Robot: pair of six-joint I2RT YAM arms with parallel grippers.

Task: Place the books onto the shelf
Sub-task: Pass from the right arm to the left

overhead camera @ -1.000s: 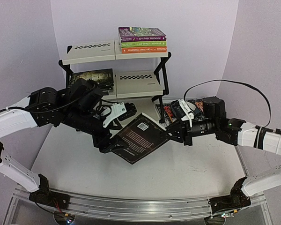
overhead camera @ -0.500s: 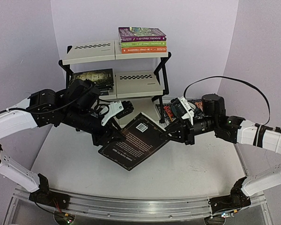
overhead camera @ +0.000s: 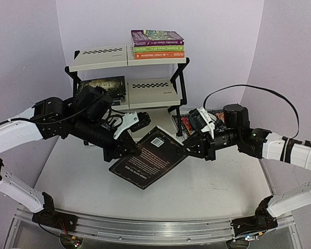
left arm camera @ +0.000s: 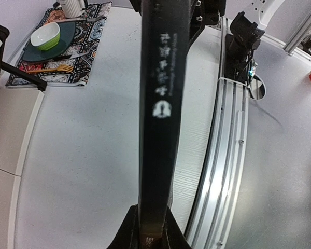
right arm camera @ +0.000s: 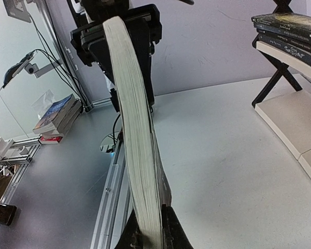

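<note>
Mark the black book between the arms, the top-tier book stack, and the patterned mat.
black book (overhead camera: 150, 158), top external view, centre of its back cover.
book stack (overhead camera: 158, 48), top external view, green middle spine.
patterned mat (left arm camera: 93, 26), left wrist view, bare part beside the plate.

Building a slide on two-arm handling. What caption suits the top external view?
Left gripper and right gripper clamp opposite edges of the black book before the shelf.

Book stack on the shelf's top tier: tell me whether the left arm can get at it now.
Probably not. The left tool is closed on the black book, which the right tool also grips; the way up to the stack looks clear otherwise.
</note>
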